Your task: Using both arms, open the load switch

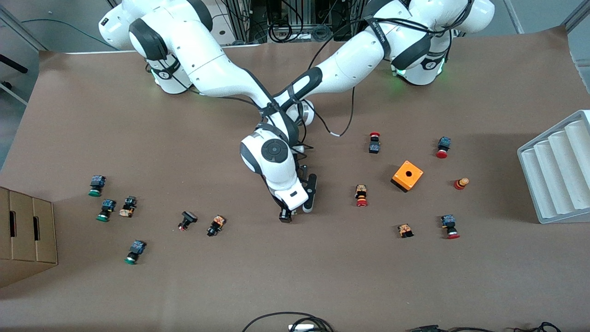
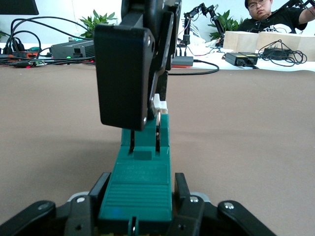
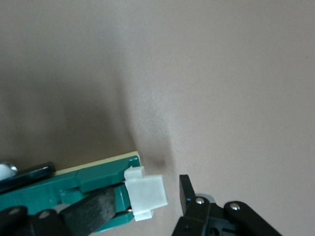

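My left gripper [image 2: 140, 183] is shut on the green load switch [image 2: 146, 142], one finger on each side of its body; in the front view this gripper is hidden under the right arm. The switch's white sliding piece [image 3: 146, 193] sticks out at its free end. Around that piece stands my right gripper [image 3: 152, 192], open. One finger [image 3: 93, 211] lies against the green body [image 3: 64, 189], and the other finger [image 3: 188, 194] stands a small gap away from the white piece. In the front view the right gripper [image 1: 296, 210] is low over the middle of the table, and the switch is hidden beneath it.
An orange box with a hole [image 1: 407, 175] and several red-capped push buttons [image 1: 361, 195] lie toward the left arm's end. Green-capped buttons [image 1: 106, 210] lie toward the right arm's end. A grey ribbed rack [image 1: 557, 170] and a cardboard box [image 1: 25, 235] stand at the table's ends.
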{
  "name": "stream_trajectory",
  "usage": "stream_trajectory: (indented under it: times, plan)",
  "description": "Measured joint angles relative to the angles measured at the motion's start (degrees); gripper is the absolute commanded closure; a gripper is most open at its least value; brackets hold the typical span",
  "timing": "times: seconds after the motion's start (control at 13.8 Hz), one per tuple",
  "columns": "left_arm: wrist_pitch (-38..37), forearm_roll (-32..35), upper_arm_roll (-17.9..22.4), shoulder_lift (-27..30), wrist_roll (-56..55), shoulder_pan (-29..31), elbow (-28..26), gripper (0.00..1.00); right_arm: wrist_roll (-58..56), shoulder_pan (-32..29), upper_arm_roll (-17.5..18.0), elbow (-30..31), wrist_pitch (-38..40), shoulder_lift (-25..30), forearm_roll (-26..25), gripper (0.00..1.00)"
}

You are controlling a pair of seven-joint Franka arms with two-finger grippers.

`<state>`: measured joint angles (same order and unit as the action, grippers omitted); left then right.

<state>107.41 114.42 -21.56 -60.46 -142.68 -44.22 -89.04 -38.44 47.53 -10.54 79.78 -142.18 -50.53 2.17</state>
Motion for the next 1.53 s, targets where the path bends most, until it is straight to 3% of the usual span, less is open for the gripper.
stream_trajectory:
  times: [0.44, 1.53]
  plan:
    - [0.00, 0.00, 0.00, 0.00, -0.02, 0.00, 0.00, 0.41, 0.00, 0.03, 0.00, -0.09, 0.00, 0.29, 0.00, 0.46]
    - [0.00, 0.00, 0.01, 0.00, -0.02, -0.01, 0.00, 0.40, 0.00, 0.09, 0.13, -0.06, 2.51, 0.92, 0.00, 0.49]
